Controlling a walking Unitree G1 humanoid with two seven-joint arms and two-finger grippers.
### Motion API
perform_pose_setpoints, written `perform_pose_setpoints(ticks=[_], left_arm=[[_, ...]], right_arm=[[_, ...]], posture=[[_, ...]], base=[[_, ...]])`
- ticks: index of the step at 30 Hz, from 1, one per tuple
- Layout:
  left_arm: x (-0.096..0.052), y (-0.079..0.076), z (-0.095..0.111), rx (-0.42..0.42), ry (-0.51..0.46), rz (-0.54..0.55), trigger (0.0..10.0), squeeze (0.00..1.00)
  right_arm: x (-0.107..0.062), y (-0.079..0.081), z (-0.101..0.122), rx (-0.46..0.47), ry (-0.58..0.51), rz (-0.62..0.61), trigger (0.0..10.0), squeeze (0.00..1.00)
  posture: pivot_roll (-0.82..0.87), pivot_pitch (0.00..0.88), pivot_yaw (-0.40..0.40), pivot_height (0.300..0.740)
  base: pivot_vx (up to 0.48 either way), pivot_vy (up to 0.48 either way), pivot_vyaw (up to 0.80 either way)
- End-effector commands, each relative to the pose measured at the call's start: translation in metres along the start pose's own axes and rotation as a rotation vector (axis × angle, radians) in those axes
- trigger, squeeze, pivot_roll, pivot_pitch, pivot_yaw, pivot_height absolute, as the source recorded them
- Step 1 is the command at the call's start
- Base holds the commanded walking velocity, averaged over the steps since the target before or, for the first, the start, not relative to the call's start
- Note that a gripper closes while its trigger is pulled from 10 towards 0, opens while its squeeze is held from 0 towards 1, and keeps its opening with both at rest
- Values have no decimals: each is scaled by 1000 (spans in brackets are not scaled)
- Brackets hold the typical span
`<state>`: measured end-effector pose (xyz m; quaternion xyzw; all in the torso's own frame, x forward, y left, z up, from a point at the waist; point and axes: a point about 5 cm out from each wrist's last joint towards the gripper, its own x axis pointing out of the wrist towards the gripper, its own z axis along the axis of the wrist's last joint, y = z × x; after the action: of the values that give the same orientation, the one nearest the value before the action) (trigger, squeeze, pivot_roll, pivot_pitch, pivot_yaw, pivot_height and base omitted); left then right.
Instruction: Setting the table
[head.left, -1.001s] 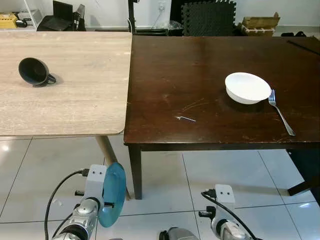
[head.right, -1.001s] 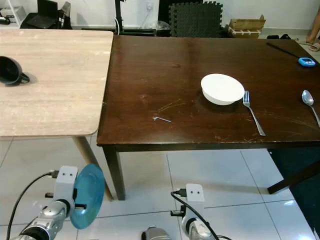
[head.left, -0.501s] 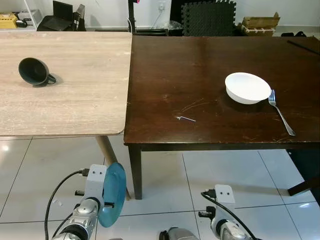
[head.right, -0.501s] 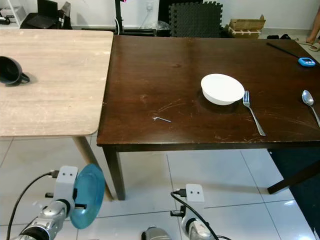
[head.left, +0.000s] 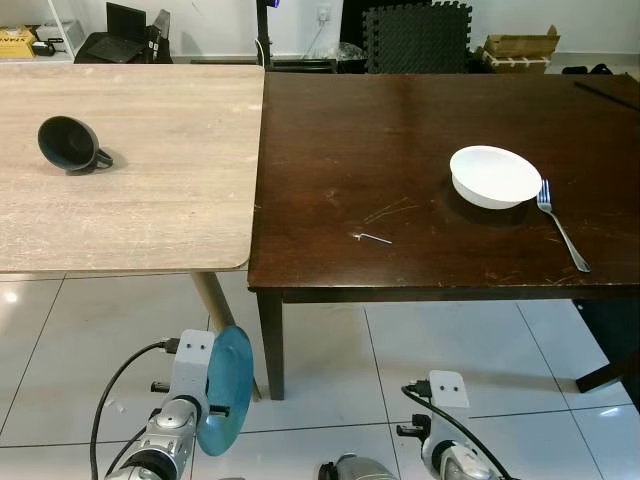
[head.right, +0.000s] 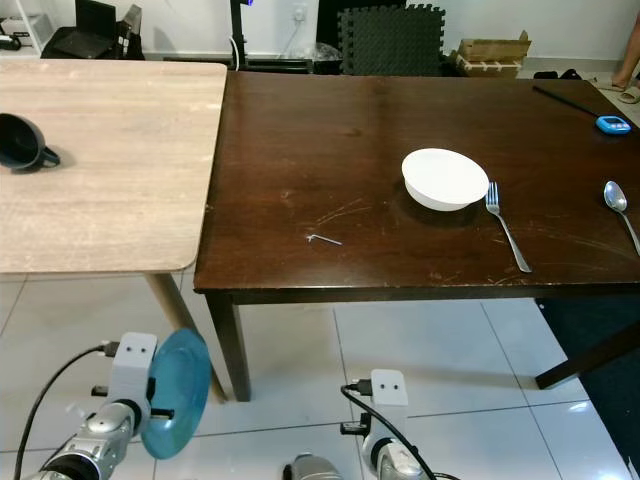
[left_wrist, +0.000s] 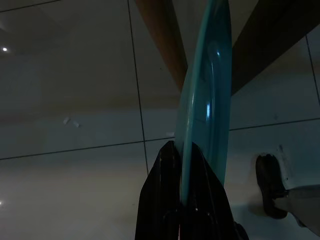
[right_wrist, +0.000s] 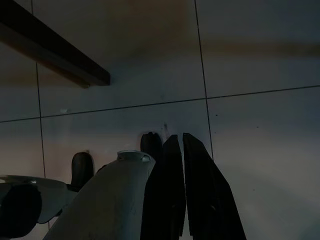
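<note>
Home dining room: two tables

A teal plate is showing beside the silver left arm. A white bowl, a silver fork and a silver spoon are lying on the dark brown table. A black mug is sitting on the pale wood-grain table. The floor tiles are gleaming white.

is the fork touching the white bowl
Touching. The right eye view shows the fork's tines against the white bowl.
</note>
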<state>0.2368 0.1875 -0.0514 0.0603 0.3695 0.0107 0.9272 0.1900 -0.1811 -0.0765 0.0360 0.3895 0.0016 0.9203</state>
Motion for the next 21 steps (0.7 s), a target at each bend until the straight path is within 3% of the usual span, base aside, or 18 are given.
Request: perform_pose_setpoints(ticks=[1, 21], left_arm=[[-2, -2, -9, 8, 32, -4, 10000, 0], [-2, -1, -9, -3, 37, -1, 10000, 0]], right_arm=[[-2, -1, -7, -2, 30, -4, 10000, 0], [-3, -1, -11, 1, 35, -11, 10000, 0]], posture=[[40, 0, 35, 740], [38, 9, 48, 740]], base=[[0, 0, 0], [0, 0, 0]])
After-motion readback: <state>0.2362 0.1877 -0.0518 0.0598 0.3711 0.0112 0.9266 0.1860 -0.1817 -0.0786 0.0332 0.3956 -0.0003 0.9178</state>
